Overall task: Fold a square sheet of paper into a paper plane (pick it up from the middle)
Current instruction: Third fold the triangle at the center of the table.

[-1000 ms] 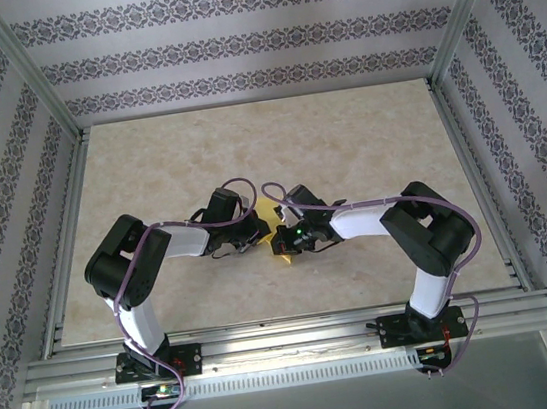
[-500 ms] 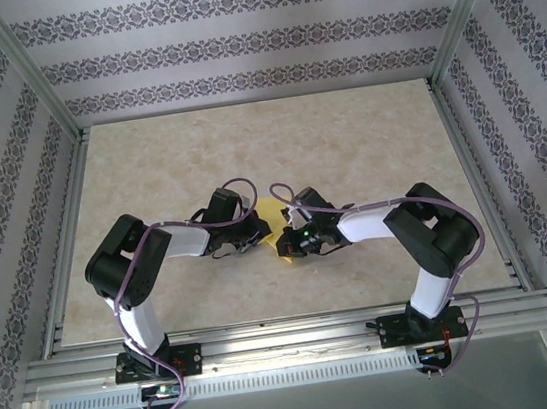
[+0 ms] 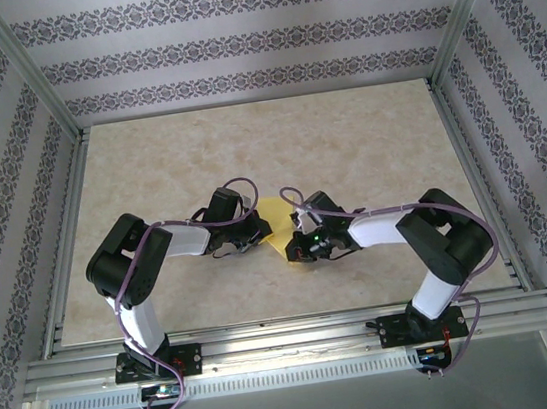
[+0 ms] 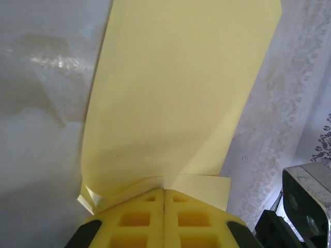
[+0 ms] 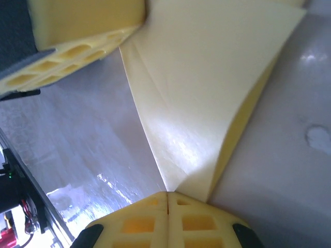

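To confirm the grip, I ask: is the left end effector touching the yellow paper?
Touching. The left wrist view shows the left end effector shut on the yellow paper, whose near edge sits clamped between its jaws.

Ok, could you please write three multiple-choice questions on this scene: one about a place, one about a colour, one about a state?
1. Where is the paper?
A) at the far left corner
B) at the near right edge
C) in the middle of the table, between the two arms

2. What colour is the paper?
A) white
B) yellow
C) blue

3. How do the left jaws stand?
A) shut on the paper
B) wide open
C) shut on nothing

Answers: 1 C, the top view shows it between the two wrists; 2 B, it is yellow in every view; 3 A, the left wrist view shows the jaws together with the paper's edge pinched between them.
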Robot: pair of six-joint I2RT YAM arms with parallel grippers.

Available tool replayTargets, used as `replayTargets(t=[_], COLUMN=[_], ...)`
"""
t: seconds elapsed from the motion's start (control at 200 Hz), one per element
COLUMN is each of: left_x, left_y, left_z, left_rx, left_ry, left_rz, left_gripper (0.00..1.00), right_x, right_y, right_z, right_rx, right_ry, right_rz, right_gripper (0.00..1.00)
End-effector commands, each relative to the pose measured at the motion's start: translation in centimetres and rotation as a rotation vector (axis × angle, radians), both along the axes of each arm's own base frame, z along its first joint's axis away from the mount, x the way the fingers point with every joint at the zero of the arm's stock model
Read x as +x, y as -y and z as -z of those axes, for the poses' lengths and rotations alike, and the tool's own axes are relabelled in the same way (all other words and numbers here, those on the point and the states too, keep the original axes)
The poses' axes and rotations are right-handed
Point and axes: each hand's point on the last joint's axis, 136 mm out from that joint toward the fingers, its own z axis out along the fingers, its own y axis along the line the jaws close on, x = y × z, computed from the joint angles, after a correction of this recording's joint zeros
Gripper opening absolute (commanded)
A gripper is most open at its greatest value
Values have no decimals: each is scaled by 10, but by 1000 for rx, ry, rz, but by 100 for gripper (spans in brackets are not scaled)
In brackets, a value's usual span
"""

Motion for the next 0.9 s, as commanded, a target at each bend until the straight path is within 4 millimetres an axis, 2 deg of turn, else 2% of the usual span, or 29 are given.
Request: replayTargets(t=[0.0,0.085,0.165,0.36,0.46,0.53,0.609,0.754,0.894], left_x=[-20,-20,-20,-19,-19,-19,-18,-17,-17], left_y=[-19,-19,-17,-14,-14,-14,-13,-12,-12], left_z=[40,39,39,36,35,35,35,34,33], left_rx=[141,140,130,115,113,110,104,102,102], left_ry=[-98,-94,-92,-86,-81,-81,-80,-78,-76], left_rz=[-6,-2,0,9,9,7,7,10,11], left_gripper=[0,0,0,0,0,0,0,0,0], right_x=[-31,-33,-28,-5,7,14,21,25,28], right_y=[22,26,26,14,6,-2,-9,-27,-33], right_z=[17,17,9,-41,-57,-58,-50,-42,-31], right_rx=[-75,-79,-62,28,66,80,63,75,48], right_ry=[-99,-100,-82,28,59,53,29,-6,-27], right_rz=[-35,-34,-19,20,47,56,71,46,42], right_gripper=[2,2,3,4,4,4,4,4,5])
